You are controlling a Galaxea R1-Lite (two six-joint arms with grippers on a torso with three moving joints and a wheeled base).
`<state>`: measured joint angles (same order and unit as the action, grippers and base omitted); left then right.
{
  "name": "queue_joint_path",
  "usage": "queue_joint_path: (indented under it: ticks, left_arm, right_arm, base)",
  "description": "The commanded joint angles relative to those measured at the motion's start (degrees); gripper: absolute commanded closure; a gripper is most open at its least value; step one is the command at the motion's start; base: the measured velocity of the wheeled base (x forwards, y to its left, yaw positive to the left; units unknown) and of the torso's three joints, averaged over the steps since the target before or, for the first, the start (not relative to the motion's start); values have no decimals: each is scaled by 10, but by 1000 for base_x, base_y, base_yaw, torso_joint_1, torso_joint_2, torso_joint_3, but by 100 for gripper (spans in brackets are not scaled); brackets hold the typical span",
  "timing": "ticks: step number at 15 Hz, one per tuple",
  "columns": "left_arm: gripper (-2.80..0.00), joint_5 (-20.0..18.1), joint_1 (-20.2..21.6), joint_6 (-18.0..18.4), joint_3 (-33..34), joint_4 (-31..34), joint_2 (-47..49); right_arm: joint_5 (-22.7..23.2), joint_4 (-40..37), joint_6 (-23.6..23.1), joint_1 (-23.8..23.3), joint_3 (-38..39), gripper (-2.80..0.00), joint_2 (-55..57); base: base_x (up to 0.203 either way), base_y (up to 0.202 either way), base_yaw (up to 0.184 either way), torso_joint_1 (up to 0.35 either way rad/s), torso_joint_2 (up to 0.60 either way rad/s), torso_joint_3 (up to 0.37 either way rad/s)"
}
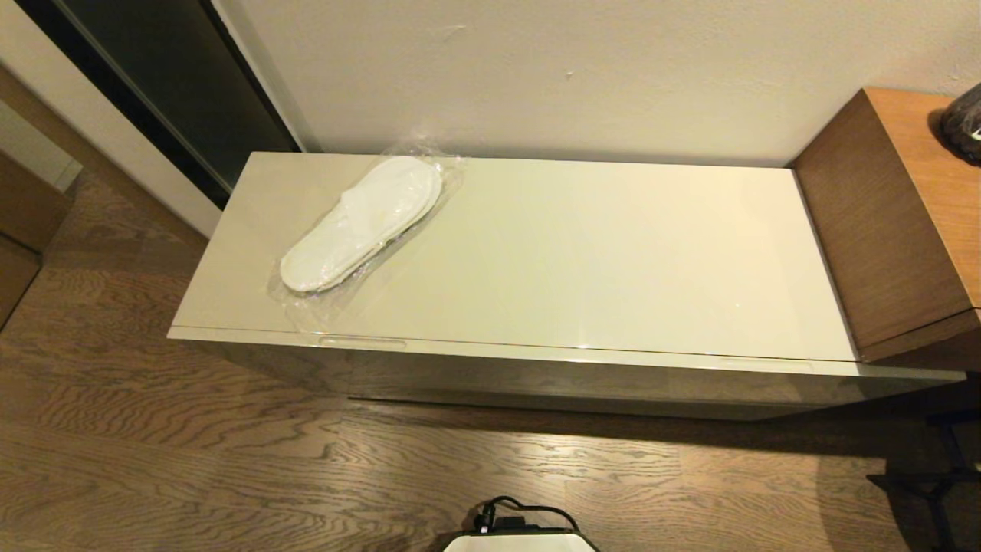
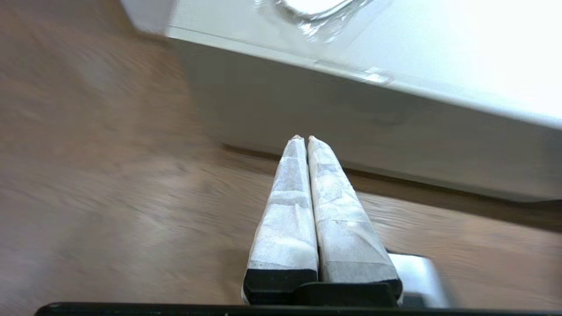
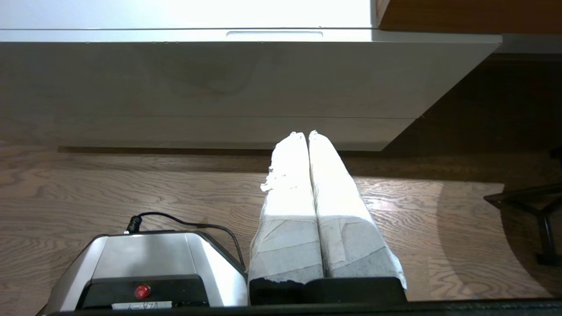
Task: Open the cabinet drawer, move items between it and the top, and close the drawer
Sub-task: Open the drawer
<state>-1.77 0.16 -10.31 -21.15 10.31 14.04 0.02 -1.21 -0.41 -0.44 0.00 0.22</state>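
Note:
The white slippers in clear plastic wrap [image 1: 360, 222] lie on the left part of the cream cabinet top [image 1: 598, 261]; their wrap also shows in the left wrist view as the slippers [image 2: 314, 6]. The cabinet drawer [image 1: 536, 379] is closed, its front [image 3: 210, 79] flush under the top. The tissue pack is out of view. My left gripper [image 2: 303, 138] is shut and empty, low over the floor before the cabinet's left half. My right gripper [image 3: 302, 133] is shut and empty too, low before the cabinet's right half. Neither arm shows in the head view.
A taller brown wooden unit [image 1: 889, 222] adjoins the cabinet's right end, with a dark object [image 1: 964, 123] on it. A black stand [image 1: 939, 475] sits on the wood floor at right. My base [image 1: 521, 537] is before the cabinet. A dark doorway [image 1: 176, 84] lies at back left.

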Motion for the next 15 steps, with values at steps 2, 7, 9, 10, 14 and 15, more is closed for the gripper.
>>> queue_joint_path:
  ticks: [2, 7, 9, 10, 14, 15]
  left_arm:
    - [0, -37, 0, -46, -99, 36, 157]
    - [0, -117, 0, -66, -146, 89, 307]
    - [0, -141, 0, -68, -180, 87, 416]
    - [0, -153, -4, -68, -201, 81, 465]
    - [0, -151, -48, -47, -245, -8, 629]
    - [0, -135, -60, -27, -244, -41, 662]
  right_arm:
    - [1, 0, 0, 0, 1, 0, 0]
    - [0, 0, 1, 0, 1, 0, 0]
    - [1, 1, 1, 0, 1, 0, 0]
    - [1, 0, 1, 0, 1, 0, 0]
    - [1, 0, 1, 0, 1, 0, 0]
    - [1, 0, 1, 0, 1, 0, 0]
  base:
    - [0, 0, 0, 0, 0, 0]
    - [0, 0, 0, 0, 0, 0]
    - [0, 0, 0, 0, 0, 0]
    - [0, 0, 0, 0, 0, 0]
    - [0, 0, 0, 0, 0, 0]
    - [0, 0, 0, 0, 0, 0]
